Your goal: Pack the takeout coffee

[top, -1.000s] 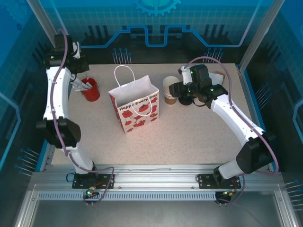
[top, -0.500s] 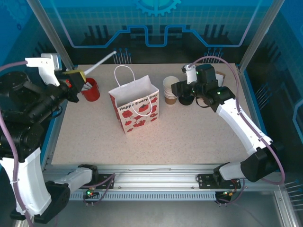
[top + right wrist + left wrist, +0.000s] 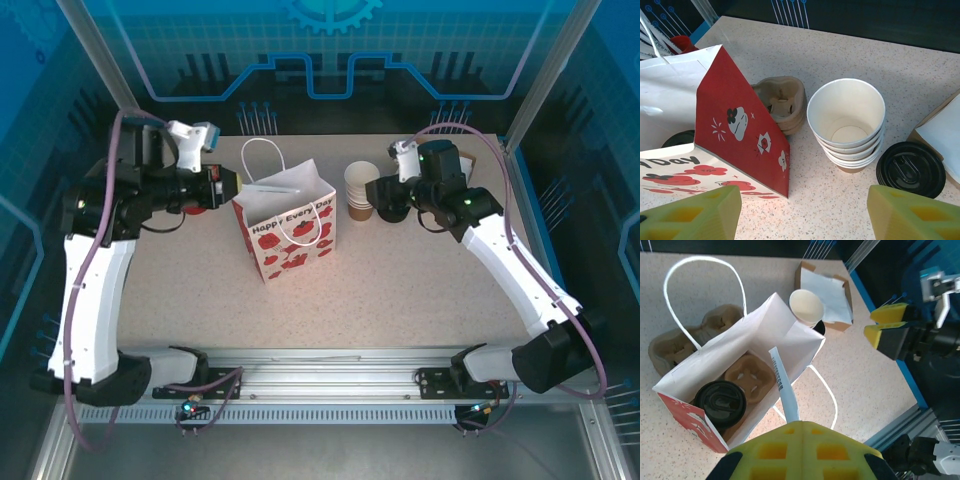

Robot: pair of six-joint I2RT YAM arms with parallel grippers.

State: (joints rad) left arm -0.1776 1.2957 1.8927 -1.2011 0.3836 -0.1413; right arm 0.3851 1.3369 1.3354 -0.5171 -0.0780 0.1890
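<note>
The takeout coffee, a cup with a black lid, stands inside the white-and-red paper bag in a brown cardboard carrier. My left gripper hovers at the bag's left rim, shut on a paper-wrapped straw. The straw points across the bag's open mouth. My right gripper is open, high over the table, just right of the stack of lidless white cups. There is nothing between its fingers. In the left wrist view the right gripper sits beyond the bag.
A loose black lid lies right of the cup stack. Spare cardboard carriers sit behind the bag. A red cup stands left of the bag under my left arm. A napkin box is at the back right.
My left arm has swung from the red cup to the bag's left rim, carrying the wrapped straw over the bag's mouth. The right gripper has hardly moved.
</note>
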